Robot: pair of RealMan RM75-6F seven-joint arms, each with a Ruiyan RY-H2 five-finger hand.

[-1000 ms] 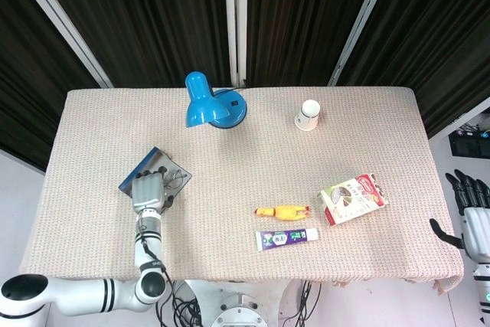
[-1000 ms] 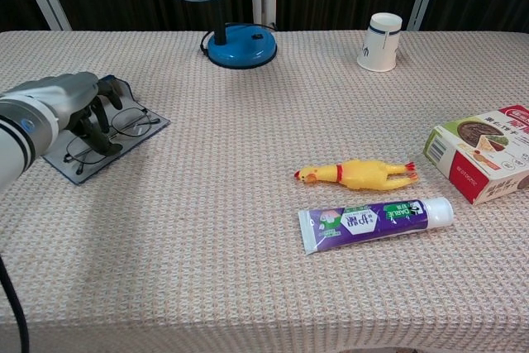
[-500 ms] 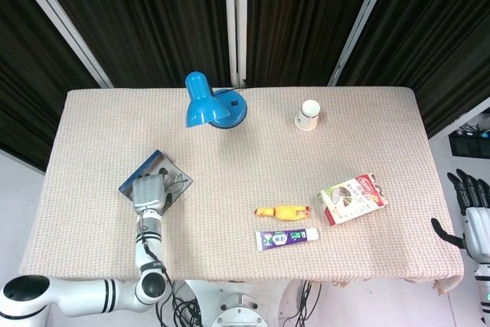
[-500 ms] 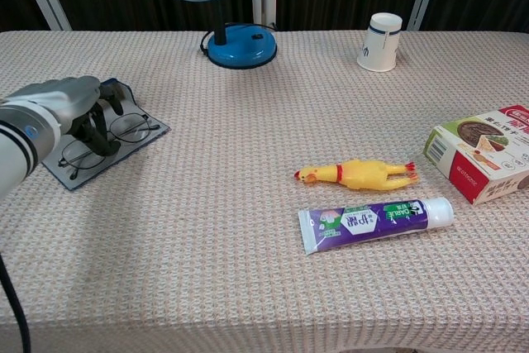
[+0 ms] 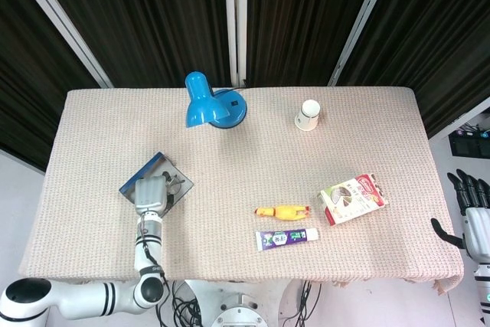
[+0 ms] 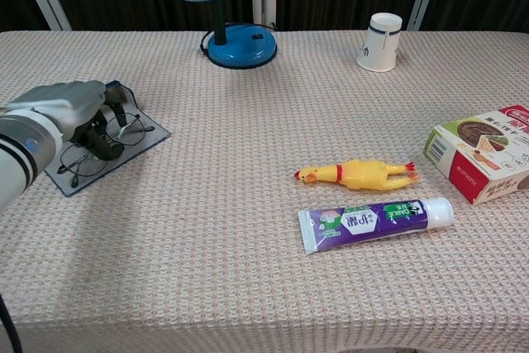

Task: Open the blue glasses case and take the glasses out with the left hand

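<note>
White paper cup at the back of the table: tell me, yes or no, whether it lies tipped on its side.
No, the white paper cup stands upside down on the woven table cover, to the right of the blue desk lamp.

We count one open blue glasses case (image 6: 136, 140), one pair of thin-framed glasses (image 6: 124, 131), one blue desk lamp (image 5: 208, 103), one white paper cup (image 5: 308, 115), one yellow rubber chicken (image 6: 357, 174), one purple toothpaste tube (image 6: 376, 221) and one printed cardboard box (image 6: 486, 153)

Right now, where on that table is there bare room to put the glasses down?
Bare cloth spreads between the blue case and the rubber chicken, and between the lamp and the cup. It is crowded near the chicken, toothpaste and box.
</note>
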